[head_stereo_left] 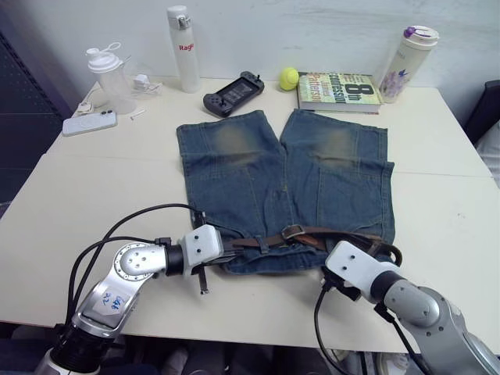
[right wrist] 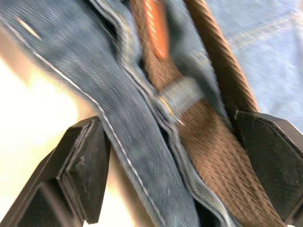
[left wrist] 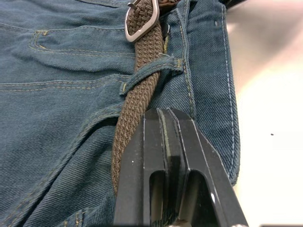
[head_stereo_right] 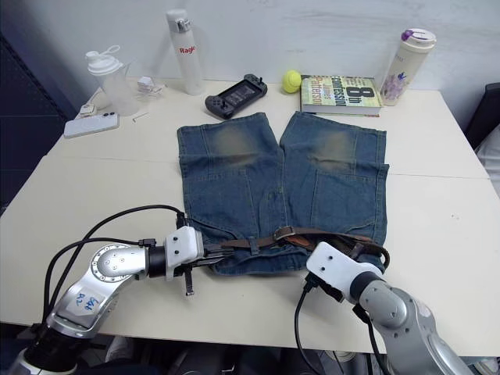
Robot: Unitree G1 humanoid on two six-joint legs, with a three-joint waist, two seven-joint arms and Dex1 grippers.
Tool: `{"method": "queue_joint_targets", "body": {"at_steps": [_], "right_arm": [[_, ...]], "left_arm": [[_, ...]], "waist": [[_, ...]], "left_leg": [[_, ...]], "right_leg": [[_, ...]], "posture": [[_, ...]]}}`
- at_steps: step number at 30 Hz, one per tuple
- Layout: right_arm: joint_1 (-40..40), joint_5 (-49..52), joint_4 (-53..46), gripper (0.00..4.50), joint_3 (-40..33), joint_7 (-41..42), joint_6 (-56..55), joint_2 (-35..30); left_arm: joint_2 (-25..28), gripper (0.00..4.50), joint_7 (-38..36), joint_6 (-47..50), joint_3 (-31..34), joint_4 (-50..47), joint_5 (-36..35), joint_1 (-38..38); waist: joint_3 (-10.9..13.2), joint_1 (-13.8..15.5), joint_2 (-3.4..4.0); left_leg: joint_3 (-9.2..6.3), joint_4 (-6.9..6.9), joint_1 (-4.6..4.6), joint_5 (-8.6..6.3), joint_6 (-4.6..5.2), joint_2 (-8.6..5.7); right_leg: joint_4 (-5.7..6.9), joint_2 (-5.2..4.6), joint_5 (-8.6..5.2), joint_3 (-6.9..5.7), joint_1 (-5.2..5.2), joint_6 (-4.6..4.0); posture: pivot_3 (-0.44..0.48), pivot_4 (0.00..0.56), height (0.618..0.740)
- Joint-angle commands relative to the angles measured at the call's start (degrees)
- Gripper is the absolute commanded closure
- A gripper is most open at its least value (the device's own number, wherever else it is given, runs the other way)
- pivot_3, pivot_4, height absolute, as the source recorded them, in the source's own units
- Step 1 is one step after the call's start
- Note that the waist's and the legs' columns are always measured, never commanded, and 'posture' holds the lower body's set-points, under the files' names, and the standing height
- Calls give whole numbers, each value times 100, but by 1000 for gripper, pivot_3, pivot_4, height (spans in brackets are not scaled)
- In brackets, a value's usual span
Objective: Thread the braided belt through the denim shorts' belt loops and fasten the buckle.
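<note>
The denim shorts [head_stereo_left: 258,180] lie flat on the table, waistband toward me. The braided belt [head_stereo_left: 324,236] runs along the waistband, its silver buckle [left wrist: 142,21] near the middle. In the left wrist view the brown strap passes under a belt loop [left wrist: 156,71] and continues beside my left gripper [left wrist: 165,113], whose black fingers are shut together over the denim at the waistband's left end. My right gripper [right wrist: 170,142] is open at the right end of the waistband, one finger [right wrist: 85,165] on each side of the denim edge and the belt.
Along the back of the table stand a shaker bottle [head_stereo_left: 109,78], a phone [head_stereo_left: 89,123], a white bottle [head_stereo_left: 183,48], a game controller [head_stereo_left: 233,94], a tennis ball [head_stereo_left: 289,77], a book [head_stereo_left: 338,91] and a tumbler [head_stereo_left: 408,62]. The table's front edge [head_stereo_left: 258,332] is close behind both grippers.
</note>
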Motion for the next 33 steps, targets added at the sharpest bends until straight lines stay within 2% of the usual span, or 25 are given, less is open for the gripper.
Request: {"method": "queue_joint_targets", "body": {"at_steps": [1, 6, 7, 13, 19, 24, 33], "right_arm": [[320, -421, 57, 1805, 343, -262, 99, 84], [249, -530, 24, 4239, 640, -198, 292, 332], [206, -543, 29, 4475, 663, -184, 324, 398], [-114, -581, 158, 4475, 812, -73, 484, 585], [-314, -562, 215, 4475, 772, 41, 569, 718], [-421, -498, 231, 4475, 667, 101, 619, 840], [-496, -510, 231, 4475, 581, 198, 603, 780]], "left_arm": [[-27, 4500, 101, -144, 9, 72, 156, 6], [-98, 4500, 122, -241, -44, 161, 228, 13], [-103, 4500, 125, -275, -66, 198, 264, 9], [-52, 4500, 294, -421, -124, 419, 637, 38], [265, 4500, 741, -936, 395, 667, 1020, 896], [427, 4500, 858, -1164, 694, 1164, 973, 1414], [376, 4500, 1116, -911, 866, 1754, 924, 1518]], "waist": [[0, 9, 0], [0, 15, 0], [-1, 15, 0], [-2, -70, -2], [-5, -129, -5], [-8, -214, 1], [-25, -231, 26]], "left_leg": [[0, 0, 0, 0, 0, 0], [0, 0, 0, 0, -2, 0], [0, 0, 1, 0, -2, 0], [0, -2, 5, 1, -7, 2], [1, -6, 16, 1, -11, 6], [1, -17, 29, -5, -18, 10], [10, -67, 78, -10, -25, 22]], "right_leg": [[0, 0, 0, 0, 0, 0], [0, 1, 0, -1, 0, 0], [0, 1, 0, -1, 0, 0], [4, 4, 0, -1, 0, 0], [10, 6, -1, 3, 1, -2], [13, 6, -8, 4, 5, -14], [30, 13, -27, 8, 14, -44]], "posture": [[0, 150, 740], [0, 150, 740], [0, 150, 740], [0, 150, 740], [0, 150, 740], [0, 150, 740], [0, 150, 740]]}}
